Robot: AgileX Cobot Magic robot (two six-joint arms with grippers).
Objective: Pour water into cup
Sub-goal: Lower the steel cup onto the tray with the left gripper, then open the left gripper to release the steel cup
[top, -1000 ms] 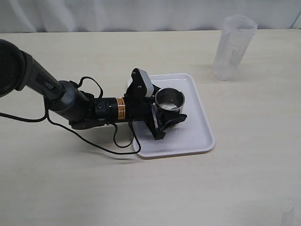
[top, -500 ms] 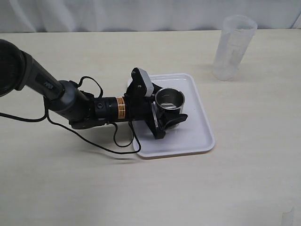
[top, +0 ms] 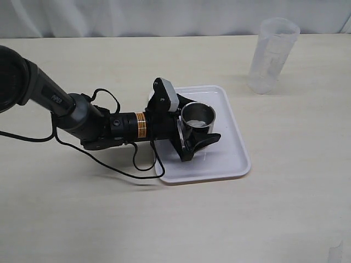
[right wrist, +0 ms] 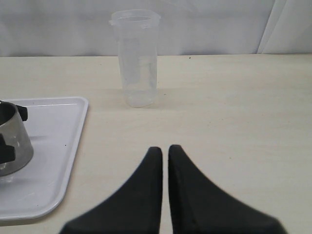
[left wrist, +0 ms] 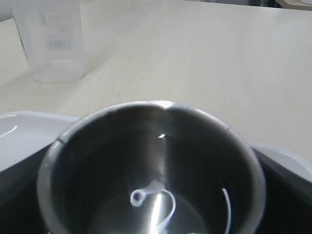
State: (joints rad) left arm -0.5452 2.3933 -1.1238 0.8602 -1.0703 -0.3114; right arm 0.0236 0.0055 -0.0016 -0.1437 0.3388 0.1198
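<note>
Exterior view shows the steel cup upright on the white tray, with the left pincer spread around it, apparently not gripping. A little water glints inside. The plastic tumbler looks empty and the right pincer is closed on nothing. Pouring seems done.

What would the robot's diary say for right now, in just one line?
left gripper: open around cup on tray | right gripper: shut, empty | tumbler: upright on table
</note>
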